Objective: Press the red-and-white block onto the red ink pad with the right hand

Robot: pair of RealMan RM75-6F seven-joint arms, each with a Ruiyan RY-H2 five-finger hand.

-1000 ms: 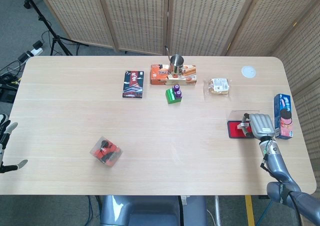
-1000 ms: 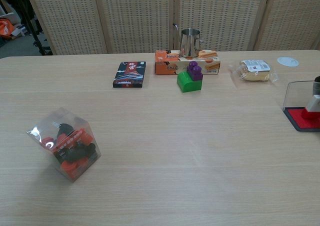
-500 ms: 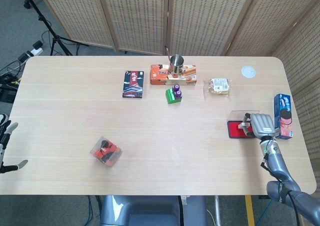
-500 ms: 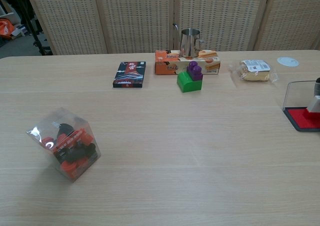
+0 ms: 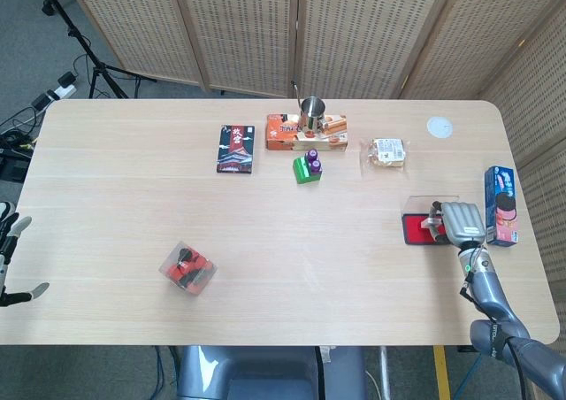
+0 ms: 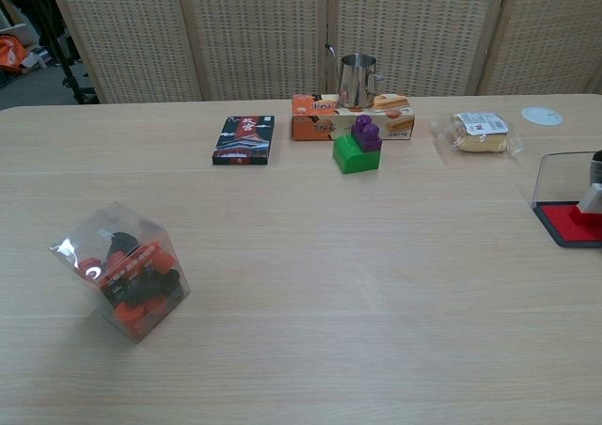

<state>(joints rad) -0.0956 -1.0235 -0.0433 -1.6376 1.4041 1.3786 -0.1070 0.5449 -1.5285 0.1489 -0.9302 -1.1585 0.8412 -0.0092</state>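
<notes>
The red ink pad [image 5: 412, 232] lies near the table's right edge with its clear lid [image 5: 431, 202] standing open behind it. My right hand [image 5: 460, 220] is over the pad's right side, fingers curled down around the red-and-white block. In the chest view only a grey fingertip and the block [image 6: 594, 199] show at the right edge, its red base on the red ink pad [image 6: 562, 224]; the rest of the hand is cut off there. My left hand [image 5: 9, 241] hangs off the table's left edge, fingers apart, holding nothing.
A blue cookie box [image 5: 501, 205] lies just right of my right hand. A clear box of red and black pieces [image 5: 187, 267] sits front left. At the back are a dark box [image 5: 235, 148], an orange box [image 5: 305, 133] with a metal cup [image 5: 311, 112], a green-purple block [image 5: 307, 166] and a snack packet [image 5: 387, 152].
In the chest view the block has edged slightly to the right on the pad. The right hand has barely shifted and the left hand has not moved.
</notes>
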